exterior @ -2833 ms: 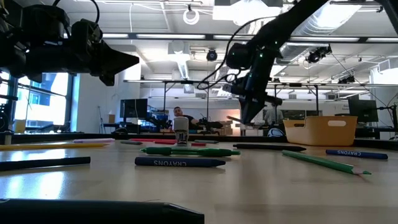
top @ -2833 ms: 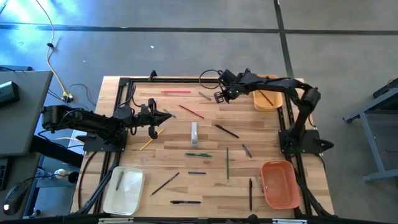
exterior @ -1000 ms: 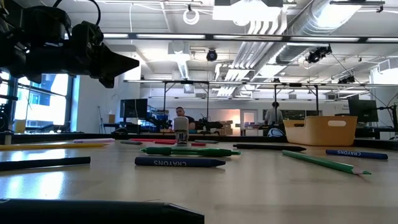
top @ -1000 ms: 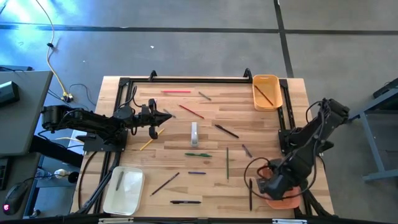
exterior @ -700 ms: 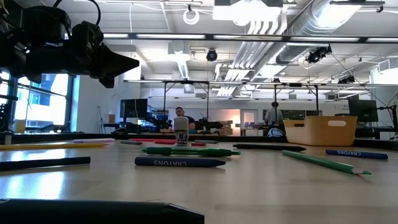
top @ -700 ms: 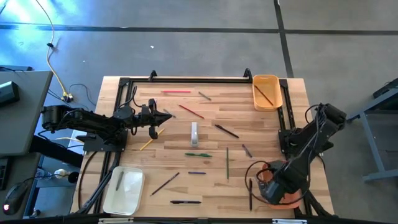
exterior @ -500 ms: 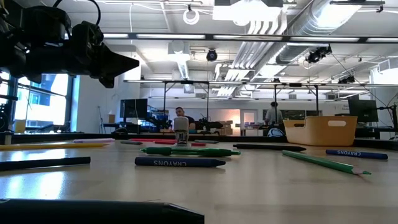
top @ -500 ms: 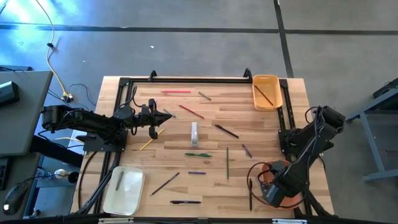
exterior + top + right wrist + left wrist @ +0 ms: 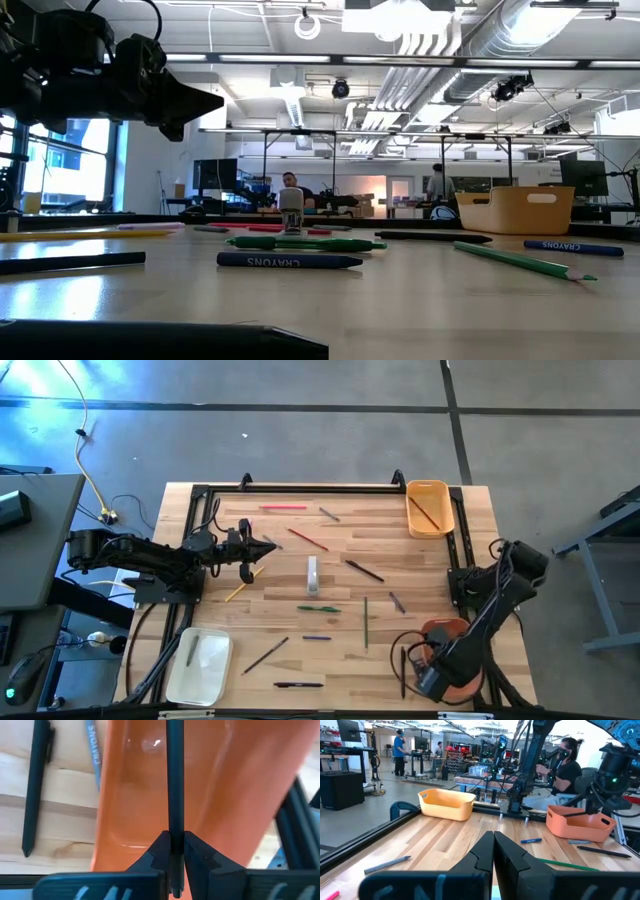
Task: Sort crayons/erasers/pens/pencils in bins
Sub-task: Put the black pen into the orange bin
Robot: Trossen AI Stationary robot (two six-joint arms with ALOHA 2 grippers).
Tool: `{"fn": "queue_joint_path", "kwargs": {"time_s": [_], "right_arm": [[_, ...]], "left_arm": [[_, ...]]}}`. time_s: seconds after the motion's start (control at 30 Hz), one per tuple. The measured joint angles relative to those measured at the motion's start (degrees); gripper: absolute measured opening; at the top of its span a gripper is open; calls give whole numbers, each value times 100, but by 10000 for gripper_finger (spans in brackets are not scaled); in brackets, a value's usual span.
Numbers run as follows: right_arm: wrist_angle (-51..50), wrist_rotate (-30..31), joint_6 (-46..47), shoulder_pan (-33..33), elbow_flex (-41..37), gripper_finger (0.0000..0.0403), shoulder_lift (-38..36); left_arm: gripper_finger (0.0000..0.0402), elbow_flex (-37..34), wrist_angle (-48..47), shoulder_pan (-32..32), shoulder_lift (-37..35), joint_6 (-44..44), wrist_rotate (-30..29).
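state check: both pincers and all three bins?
right pincer: shut on dark pen, above orange bin
left pincer: shut, holding nothing, waiting above table's left side
orange bin: no loose items visible inside
yellow-orange bin: holds a thin stick
cream-white bin: holds one small stick

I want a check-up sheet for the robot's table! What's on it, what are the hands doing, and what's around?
Surface: wooden table, black frame.
Job's things: orange bin under the right arm; yellow-orange bin holds a stick; cream-white bin holds one item; pens, pencils and crayons scattered mid-table.
Clutter: small white upright object.
Grippers: right end effector shut on dark pen above the orange bin; left end effector shut, empty, waiting at the table's left.
Cables: yellow cable on the floor.
Surroundings: people at benches beyond.
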Motion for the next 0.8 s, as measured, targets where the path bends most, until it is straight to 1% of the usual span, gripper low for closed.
{"fn": "queue_joint_path", "kwargs": {"time_s": [0.27, 0.37, 0.47, 0.67, 0.8], "right_arm": [[56, 43, -375, 0, -17, 23, 221], [478, 37, -490, 0, -418, 23, 201], [1081, -204, -698, -8, -886, 23, 128], [1607, -208, -736, -32, -1518, 22, -216], [1710, -210, -639, -42, -1711, 30, -404]], "left_arm": [[0, 0, 1, -1, 0, 2, 0], [0, 0, 0, 0, 0, 2, 0], [0, 0, 1, 0, 0, -49, 9], [0, 0, -23, -25, 0, -212, 15], [0, 0, -33, -127, 0, -168, 11]]}}
